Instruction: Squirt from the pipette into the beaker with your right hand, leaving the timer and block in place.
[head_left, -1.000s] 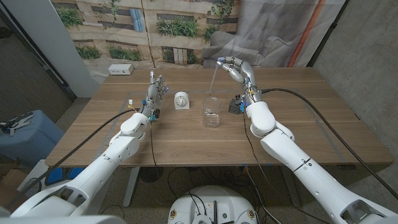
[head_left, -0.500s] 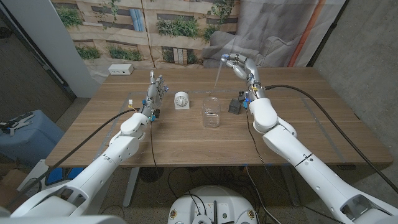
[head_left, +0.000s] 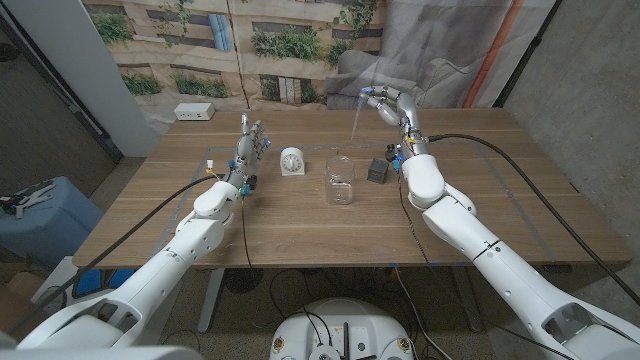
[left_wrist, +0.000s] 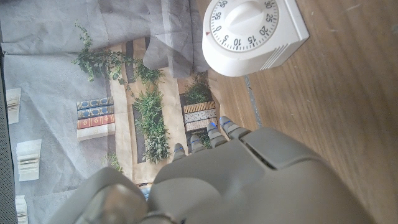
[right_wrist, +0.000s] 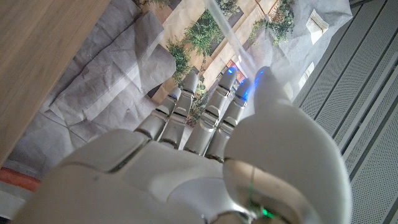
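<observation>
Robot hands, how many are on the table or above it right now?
2. The left hand stands left of the white timer; the right hand is raised beyond the beaker, pinching the pipette.

My right hand (head_left: 385, 101) is raised above the table, arm stretched forward, fingers (right_wrist: 186, 109) closed round the pipette (head_left: 354, 122). My left hand (head_left: 252, 143) stands on edge, fingers extended forward, holding nothing, forearm low over the table.
</observation>
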